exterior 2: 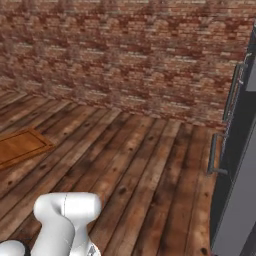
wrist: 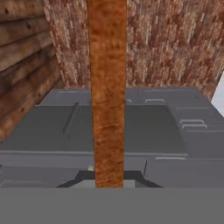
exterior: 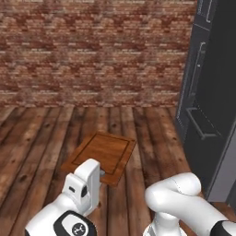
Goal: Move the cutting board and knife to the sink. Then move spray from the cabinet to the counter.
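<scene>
So I've got the board [wrist: 107,87] pinched edge-on between my fingers, gripper [wrist: 109,186] clamped down about as tight as it goes, and from the hand view it runs straight up the middle as a long reddish-brown strip, its near end sitting right in my grip. From the left base view the board [exterior: 102,156] looks like a flat brown rectangle with that groove round its edge, held roughly level out in front of my hand, above the plank floor [exterior: 37,138], with its near edge pinched between my fingers. In the right base view just a slice of the board [exterior 2: 20,146] pokes in at the left edge, well apart from everything else. Using the board as the reference: the brick wall [exterior: 92,50] stands behind it, beyond its far end. The dark grey cabinets [exterior: 207,106] are off to the board's right, well apart from it, with a bar handle [exterior 2: 216,152] sticking out on one front. Through the hand camera those same grey fronts [wrist: 144,127] lie behind the board on both sides of it, rolled over sideways since my wrist is turned, with bricks beyond them and floor planks off to the left. The board touches nothing except my fingers as far as I can see.
</scene>
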Robot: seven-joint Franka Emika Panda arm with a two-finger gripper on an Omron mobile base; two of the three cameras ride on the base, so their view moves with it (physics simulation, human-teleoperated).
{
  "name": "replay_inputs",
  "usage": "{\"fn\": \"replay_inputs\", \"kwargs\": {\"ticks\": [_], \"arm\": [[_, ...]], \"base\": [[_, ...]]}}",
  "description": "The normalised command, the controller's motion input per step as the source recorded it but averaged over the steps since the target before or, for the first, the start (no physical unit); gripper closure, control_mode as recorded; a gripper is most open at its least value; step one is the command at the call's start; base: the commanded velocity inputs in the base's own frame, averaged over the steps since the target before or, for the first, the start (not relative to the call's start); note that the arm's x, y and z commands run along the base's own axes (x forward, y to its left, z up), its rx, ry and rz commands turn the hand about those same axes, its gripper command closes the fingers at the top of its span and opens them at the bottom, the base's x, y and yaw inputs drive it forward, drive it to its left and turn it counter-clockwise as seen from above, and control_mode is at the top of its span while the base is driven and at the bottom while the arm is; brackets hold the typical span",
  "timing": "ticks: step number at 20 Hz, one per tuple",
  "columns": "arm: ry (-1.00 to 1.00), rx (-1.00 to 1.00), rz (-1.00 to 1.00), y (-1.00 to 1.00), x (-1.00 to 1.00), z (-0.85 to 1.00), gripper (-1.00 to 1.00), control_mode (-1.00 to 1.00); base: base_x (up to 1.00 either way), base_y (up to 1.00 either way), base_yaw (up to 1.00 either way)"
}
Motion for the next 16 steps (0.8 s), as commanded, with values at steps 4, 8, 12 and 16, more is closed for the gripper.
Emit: {"fn": "replay_inputs", "kwargs": {"ticks": [4,8,12,16], "arm": [[0.00,0.00,0.00,0.00,0.00,0.00,1.00,1.00],[0.00,0.00,0.00,0.00,0.00,0.00,1.00,1.00],[0.00,0.00,0.00,0.00,0.00,0.00,1.00,1.00],[0.00,0.00,0.00,0.00,0.00,0.00,1.00,1.00]], "base": [[-0.85,0.31,-0.07],[-0.86,0.21,-0.06],[-0.88,0.16,-0.07],[-0.93,0.15,-0.08]]}}
